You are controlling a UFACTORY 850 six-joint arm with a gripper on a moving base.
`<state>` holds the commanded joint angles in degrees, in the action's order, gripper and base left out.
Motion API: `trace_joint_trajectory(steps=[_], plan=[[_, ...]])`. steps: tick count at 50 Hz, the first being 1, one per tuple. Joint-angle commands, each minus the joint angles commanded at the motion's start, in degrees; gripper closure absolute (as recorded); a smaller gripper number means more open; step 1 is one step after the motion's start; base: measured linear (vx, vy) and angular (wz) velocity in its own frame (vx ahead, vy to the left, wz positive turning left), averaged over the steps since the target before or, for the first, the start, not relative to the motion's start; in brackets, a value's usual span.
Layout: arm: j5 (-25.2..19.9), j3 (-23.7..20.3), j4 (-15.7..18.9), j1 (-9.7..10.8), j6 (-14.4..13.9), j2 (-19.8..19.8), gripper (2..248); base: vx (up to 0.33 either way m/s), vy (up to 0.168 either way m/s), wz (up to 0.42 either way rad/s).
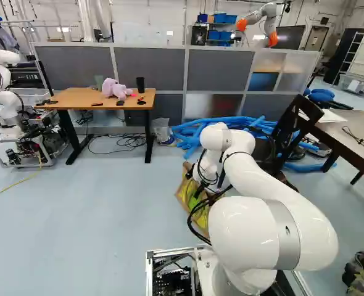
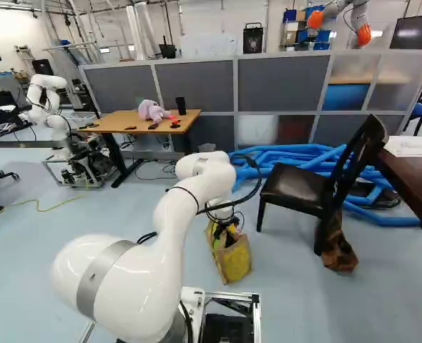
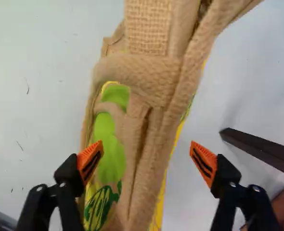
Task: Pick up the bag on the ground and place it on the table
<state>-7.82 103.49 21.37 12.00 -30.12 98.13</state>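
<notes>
Closing well starts with centring: the claw (image 3: pixel 147 162) stands wide open, holding nothing, its pads on either side of the bag (image 3: pixel 108 139). Bring the tan strap (image 3: pixel 151 168) midway between them, lower until both would meet it, then squeeze and raise straight up, clear of the chair (image 2: pixel 293 187).

The bag is upright on the pale floor (image 2: pixel 125 214). Across the right base view from the left come another robot (image 2: pixel 50 118), then the wooden bench (image 2: pixel 114 121) bearing a pink plush toy (image 2: pixel 151 111) and black cup (image 2: pixel 180 106), blue tubes (image 2: pixel 268 158), that chair, and a dark bench (image 2: pixel 411 179) with papers (image 2: pixel 411 146). Which bench is meant, I cannot tell.
</notes>
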Motion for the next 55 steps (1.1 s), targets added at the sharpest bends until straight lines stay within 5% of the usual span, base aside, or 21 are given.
trace_joint_trajectory(steps=[4, 5, 10, 11, 15, 16, 20, 21, 25, 26, 31, 32, 55], plan=[[0.0, 0.4, 0.0, 0.0, 0.0, 0.4, 24, 0.000, 0.000, 0.000], [0.0, 0.4, 0.0, 0.0, 0.0, 0.4, 61, 0.000, 0.000, 0.000], [0.0, 0.6, 0.0, 0.0, 0.0, 0.5, 61, 0.000, 0.000, 0.000], [0.0, 0.6, 0.0, 0.0, 0.0, 0.5, 99, 0.000, 0.000, 0.000], [0.0, 0.6, 0.0, 0.0, 0.0, 0.6, 99, 0.000, 0.000, 0.000], [0.0, 0.6, 0.0, 0.0, 0.0, 0.6, 135, 0.000, 0.000, 0.000], [0.0, 0.6, 0.0, 0.0, 0.0, 0.6, 135, 0.000, 0.000, 0.000], [0.0, 0.6, 0.0, 0.0, 0.0, 0.6, 172, 0.000, 0.000, 0.000], [0.0, 0.6, 0.0, 0.0, 0.0, 0.6, 172, 0.000, 0.000, 0.000], [0.0, 0.6, 0.0, 0.0, 0.0, 0.6, 207, 0.000, 0.000, 0.000], [0.0, 0.6, 0.0, 0.0, 0.0, 0.6, 207, 0.000, 0.000, 0.000], [0.0, 0.6, 0.0, 0.0, 0.0, 0.6, 229, 0.000, 0.000, 0.000], [0.0, 0.6, 0.0, 0.0, 0.0, 0.6, 229, 0.000, 0.000, 0.000]])
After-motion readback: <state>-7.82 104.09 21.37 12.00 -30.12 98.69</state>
